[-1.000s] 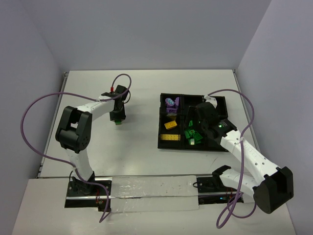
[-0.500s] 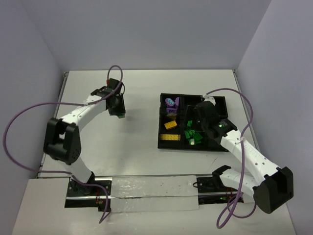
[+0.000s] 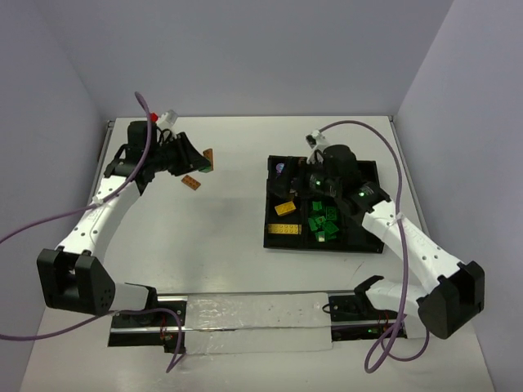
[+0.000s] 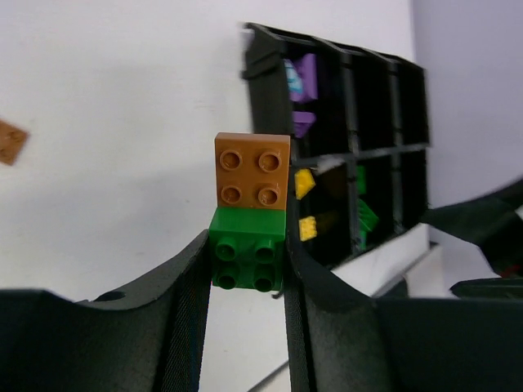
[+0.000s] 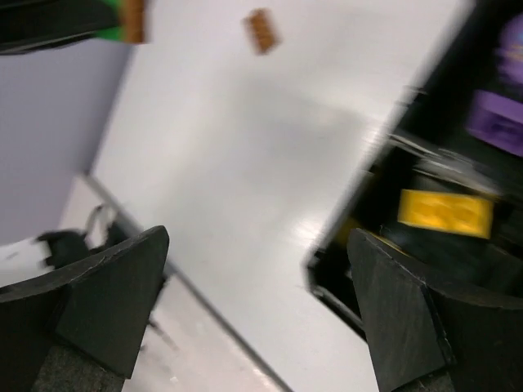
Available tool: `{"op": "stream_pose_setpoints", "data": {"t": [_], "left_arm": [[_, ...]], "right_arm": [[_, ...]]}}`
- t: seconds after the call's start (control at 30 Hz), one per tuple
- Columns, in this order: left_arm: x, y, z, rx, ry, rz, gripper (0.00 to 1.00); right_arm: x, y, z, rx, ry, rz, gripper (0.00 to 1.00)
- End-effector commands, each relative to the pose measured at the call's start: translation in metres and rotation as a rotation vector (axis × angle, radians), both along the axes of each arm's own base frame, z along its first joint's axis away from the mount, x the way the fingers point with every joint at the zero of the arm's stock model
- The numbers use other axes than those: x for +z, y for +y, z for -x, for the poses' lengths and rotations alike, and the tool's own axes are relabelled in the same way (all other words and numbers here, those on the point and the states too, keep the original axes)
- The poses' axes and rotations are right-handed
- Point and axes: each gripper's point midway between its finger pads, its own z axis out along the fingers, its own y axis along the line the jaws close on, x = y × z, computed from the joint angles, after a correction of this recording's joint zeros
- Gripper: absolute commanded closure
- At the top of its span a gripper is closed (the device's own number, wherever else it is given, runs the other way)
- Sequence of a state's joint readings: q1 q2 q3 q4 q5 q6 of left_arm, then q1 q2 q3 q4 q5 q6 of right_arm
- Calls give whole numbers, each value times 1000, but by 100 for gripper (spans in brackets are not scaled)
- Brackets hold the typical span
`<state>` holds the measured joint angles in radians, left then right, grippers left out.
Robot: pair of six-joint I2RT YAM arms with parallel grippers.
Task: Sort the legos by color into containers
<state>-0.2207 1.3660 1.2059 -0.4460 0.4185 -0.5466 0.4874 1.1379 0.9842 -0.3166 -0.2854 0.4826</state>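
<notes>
Gripping a two-brick cluster (image 4: 249, 211) by its green brick (image 4: 247, 260), the left gripper (image 4: 248, 245) was shut narrowly on it, held off the table (image 3: 237, 147) at the far left. The orange brick (image 4: 252, 172) stuck out past the fingertips, with nothing touching its sides. The cluster's long axis ran straight out from the jaws toward the black tray (image 4: 261, 90), which lay well apart to the right.

The right gripper (image 5: 257, 241) hung over the tray's left compartments with its jaws wide and nothing between them, facing left across the table. In its blurred view the cluster sat at the top left corner, so it seemed aimed only roughly that way. The orange end lay on the side nearer the right arm, so I judged that arm better placed to take it and split the pair.

A loose orange brick (image 3: 191, 182) lay on the table just beside the left gripper. The green bricks (image 3: 321, 222) already sorted filled the tray's near middle compartment.
</notes>
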Motion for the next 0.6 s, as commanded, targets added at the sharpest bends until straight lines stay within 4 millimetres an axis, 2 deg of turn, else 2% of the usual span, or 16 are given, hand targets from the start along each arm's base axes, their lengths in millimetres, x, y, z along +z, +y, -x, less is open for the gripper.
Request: {"op": "stream_pose_setpoints", "data": {"t": [0.0,0.1,0.27,0.57], "left_arm": [[45,-19,15,-195,-130,196,100],[50,-25,24,-250,-146,236,100],[61,-30,34,-312,-169,269,100],[76,-30,49,-382,-235,240,100]], "right_arm": [[75,53,11,258,-165,-244,3],[102,67,2,306,-222,-309,4],[123,89,-1,428,-249,-385,4],[117,118,-10,581,-207,-480,5]]}}
